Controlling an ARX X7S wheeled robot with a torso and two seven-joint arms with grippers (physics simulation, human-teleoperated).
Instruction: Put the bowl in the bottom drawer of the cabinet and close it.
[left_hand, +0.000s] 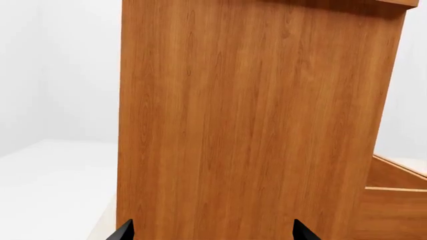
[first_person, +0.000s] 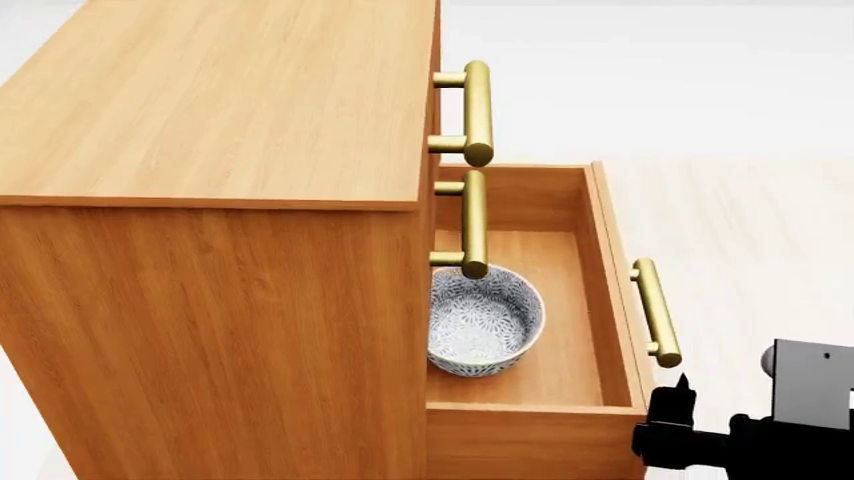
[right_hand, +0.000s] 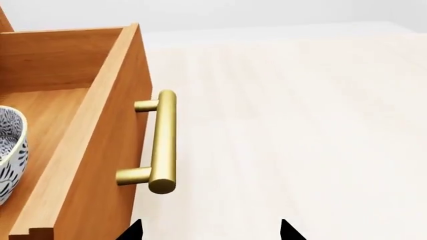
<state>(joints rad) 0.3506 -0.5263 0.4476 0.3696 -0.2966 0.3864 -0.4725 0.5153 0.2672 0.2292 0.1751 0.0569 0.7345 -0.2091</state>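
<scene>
The bowl (first_person: 483, 320), white with a blue-grey pattern, stands upright inside the pulled-out bottom drawer (first_person: 611, 290) of the cabinet (first_person: 214, 100). In the right wrist view the bowl (right_hand: 10, 150) shows at the edge, behind the drawer's front. My right gripper (right_hand: 210, 231) is open and empty, just in front of the drawer's brass handle (right_hand: 162, 142) and a little to its side. From the head it sits low by the drawer's front corner (first_person: 674, 420). My left gripper (left_hand: 212, 231) is open, facing the cabinet's plain side (left_hand: 253, 125).
Two upper drawers are shut; their brass handles (first_person: 477, 110) (first_person: 473, 225) jut out over the open drawer and the bowl. Pale floor (first_person: 747, 150) spreads in front of the cabinet. The open drawer's side (left_hand: 393, 200) shows past the cabinet in the left wrist view.
</scene>
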